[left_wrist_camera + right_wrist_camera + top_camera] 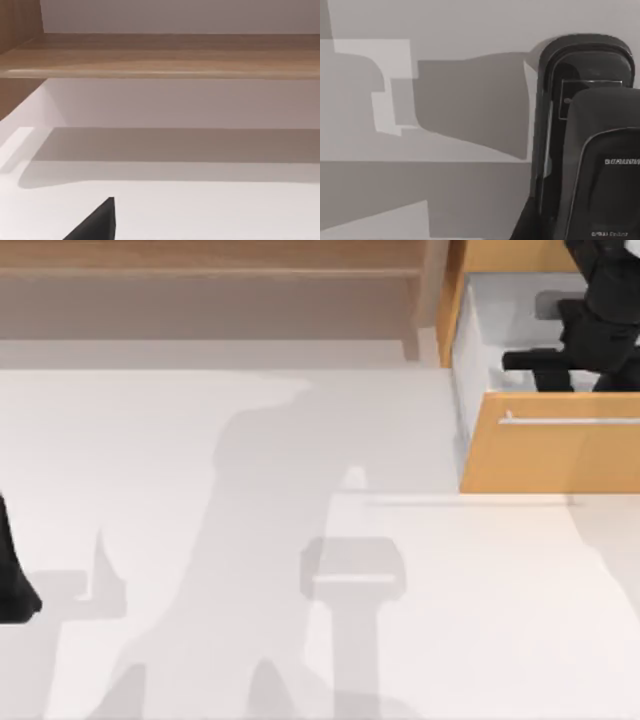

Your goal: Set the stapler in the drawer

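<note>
The drawer (560,455) stands pulled open at the table's back right, its orange-tan front and silver bar handle (570,421) facing forward and its white inner walls showing. My right gripper (578,355) is over the drawer's inside, shut on the stapler (532,361), which is mostly hidden behind the drawer front. In the right wrist view the stapler (580,75) runs along one finger (605,165), rounded end away from the wrist. My left gripper (14,585) rests parked at the table's left edge.
A duller brown wooden shelf unit (200,290) runs along the back left, and it appears as a long plank (160,55) in the left wrist view. The white tabletop (300,540) carries arm shadows.
</note>
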